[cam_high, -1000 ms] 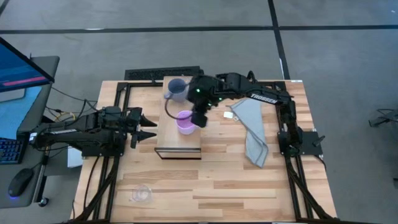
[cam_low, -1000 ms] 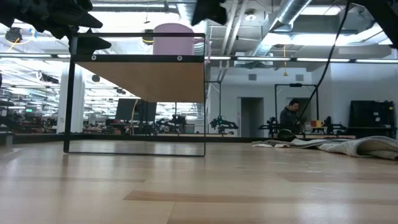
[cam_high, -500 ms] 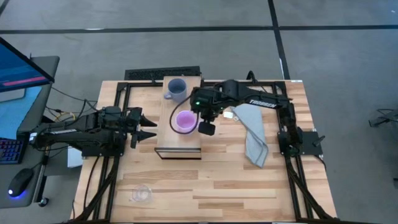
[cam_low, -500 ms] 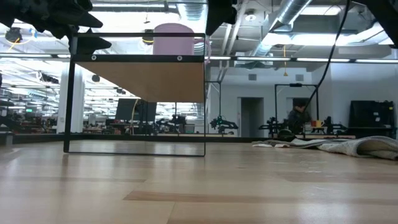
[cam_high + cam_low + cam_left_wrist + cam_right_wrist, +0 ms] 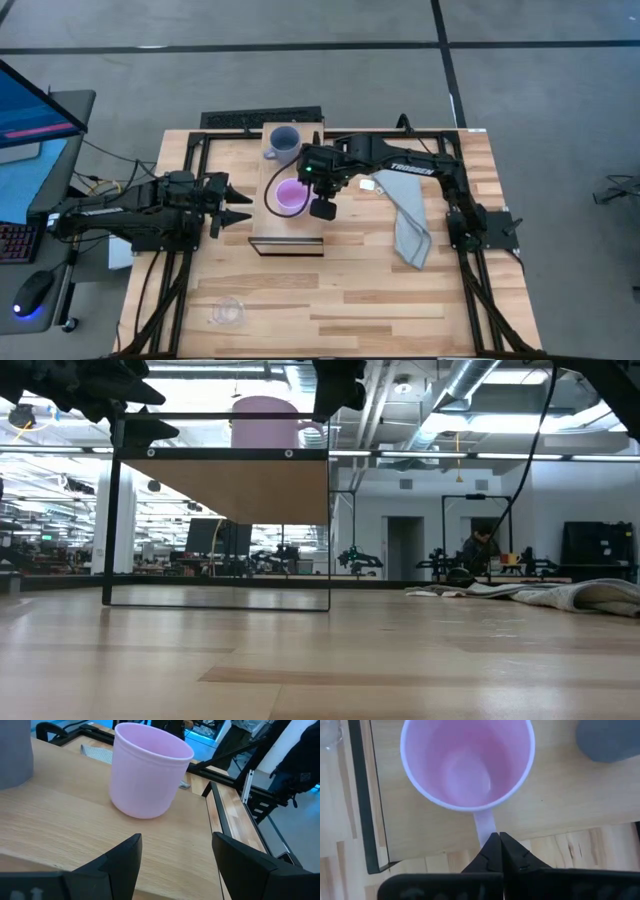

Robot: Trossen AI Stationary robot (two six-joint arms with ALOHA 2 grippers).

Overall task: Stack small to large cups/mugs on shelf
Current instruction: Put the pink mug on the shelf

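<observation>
While its fingers are pressed together at the thin handle, the right pincer [image 5: 497, 840] is not holding the lilac mug [image 5: 468, 764], a pale, empty, round vessel standing upright on the shelf [image 5: 288, 225]. The mug sits just beyond the fingertips, near the shelf's middle, with the grey-blue mug [image 5: 284, 143] apart at the far end. The left pincer [image 5: 238, 203] waits spread beside the shelf. The clear cup [image 5: 227, 312] stands on the bench [image 5: 380, 310], well apart.

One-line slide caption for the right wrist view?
Right gripper shut at the lilac mug's handle on the shelf, grey-blue mug nearby.
</observation>
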